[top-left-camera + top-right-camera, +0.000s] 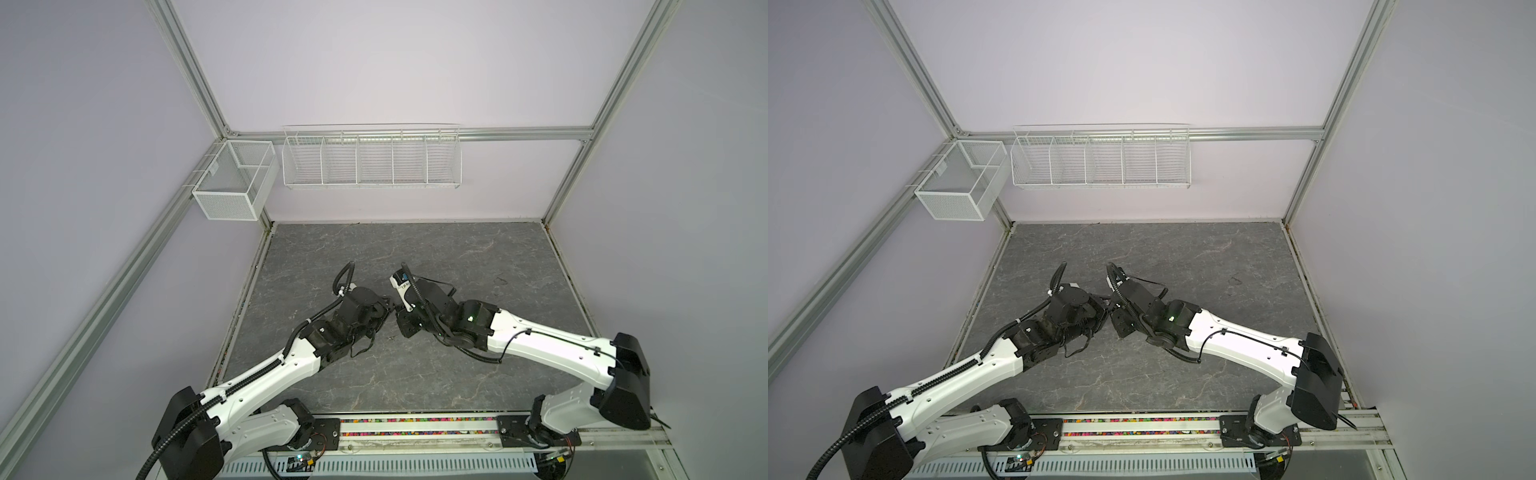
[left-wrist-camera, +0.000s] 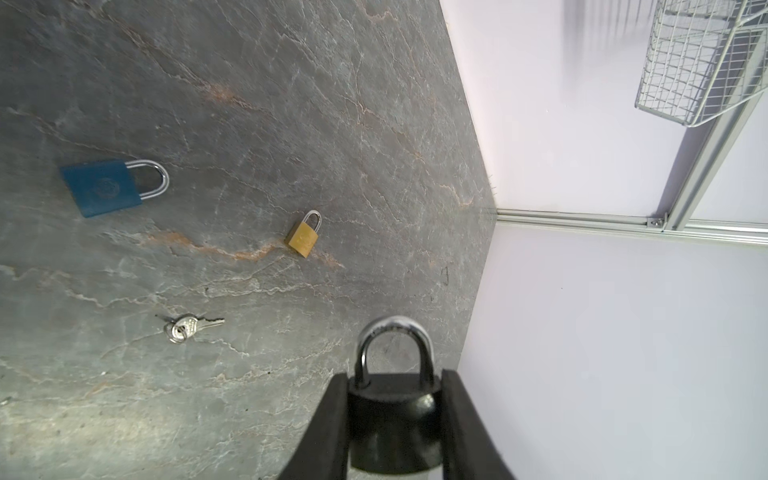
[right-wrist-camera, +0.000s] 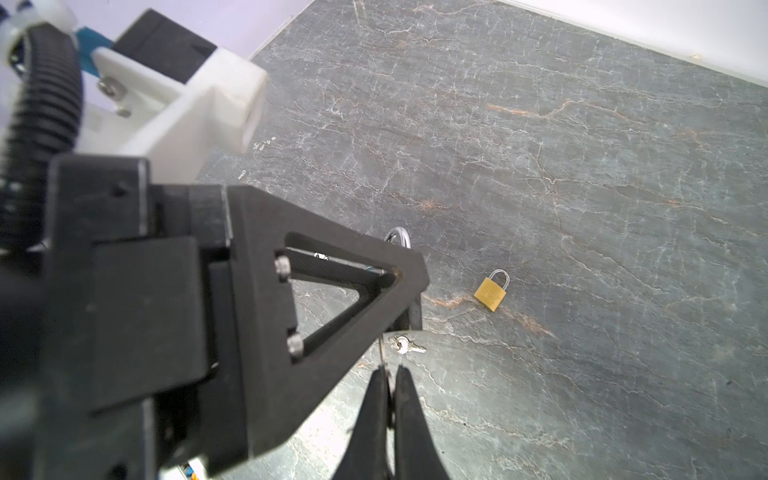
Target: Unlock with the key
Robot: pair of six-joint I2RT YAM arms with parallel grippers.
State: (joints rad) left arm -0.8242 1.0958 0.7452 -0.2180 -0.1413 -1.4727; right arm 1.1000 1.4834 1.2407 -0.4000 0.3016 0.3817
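Pale lilac walls (image 1: 395, 62) are enclosing a grey veined desk (image 1: 457, 257); above the desk, a white wire rack (image 1: 372, 164) and a mesh basket (image 1: 226, 203) are hanging from aluminium rails (image 1: 519, 134).

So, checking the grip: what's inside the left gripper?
A black padlock, shackle sticking out, clamped in the left gripper. The gripper covers its sides; its keyhole does not show.

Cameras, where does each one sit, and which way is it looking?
Top views: high over the front edge, facing down at the table and wall baskets; left arm and right arm show.
Left wrist: on the left arm, facing along the left gripper, shut on a black padlock.
Right wrist: on the right arm, facing along the right gripper pinching a thin key; left gripper looms close.
Shared: both wrist views show the brass padlock and loose keys.
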